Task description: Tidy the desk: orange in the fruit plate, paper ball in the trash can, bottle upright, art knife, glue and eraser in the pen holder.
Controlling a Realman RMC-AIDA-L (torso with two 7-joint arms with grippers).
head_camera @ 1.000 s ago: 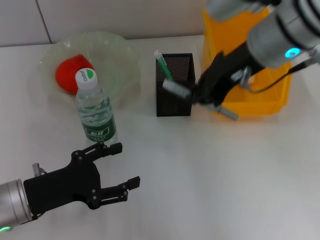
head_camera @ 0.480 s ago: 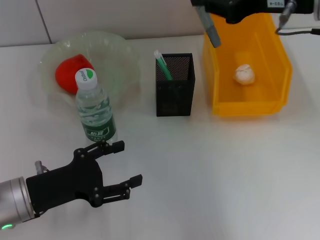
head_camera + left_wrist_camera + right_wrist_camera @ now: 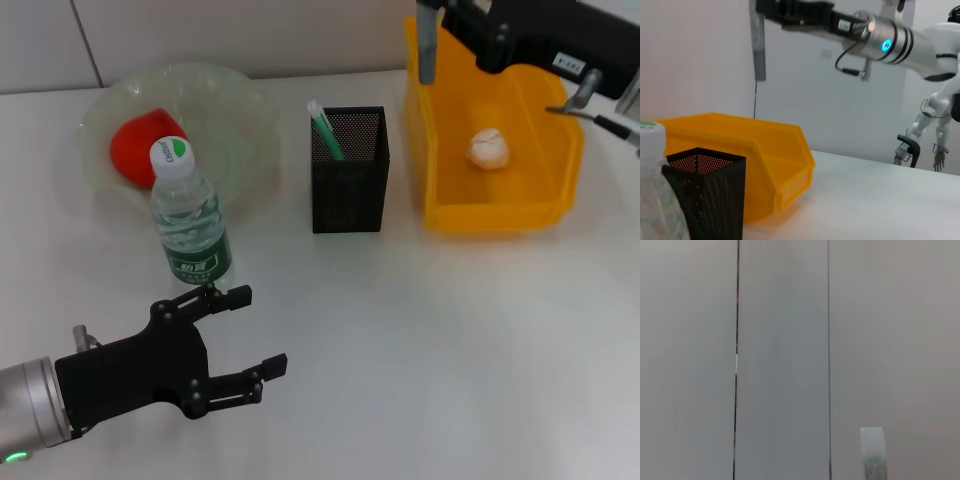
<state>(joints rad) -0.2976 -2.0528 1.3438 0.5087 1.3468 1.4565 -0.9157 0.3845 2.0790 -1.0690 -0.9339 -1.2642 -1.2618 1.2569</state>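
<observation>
At about seven o'clock on the white counter (image 3: 420, 340), the left gripper (image 3: 240, 335) hovers low with its jaws spread wide and holding nothing, just near the water bottle (image 3: 188, 215), which stands upright with its cap on, so that part of the job looks done. Behind the bottle, toward ten o'clock, the orange (image 3: 142, 148) sits in the pale green fruit plate (image 3: 240, 110), where it belongs. At the centre, toward twelve o'clock, the black mesh pen holder (image 3: 348, 185) already holds a green-and-white stick leaning against its left corner; what it is, I cannot tell. Toward one o'clock the paper ball (image 3: 487, 147) lies in the yellow trash can (image 3: 500, 215). Above the can's far left corner the right gripper (image 3: 440, 12) carries a slim grey tool (image 3: 428, 45), probably the art knife, hanging straight down, a pose that suits lowering it tip-first into the holder; the jaws appear clamped on its upper end. The counter is plain and smooth, bare toward the near side, with a pale panelled wall (image 3: 200, 35) behind, and the left wrist view shows another robot figure (image 3: 935, 135) standing across the room.
</observation>
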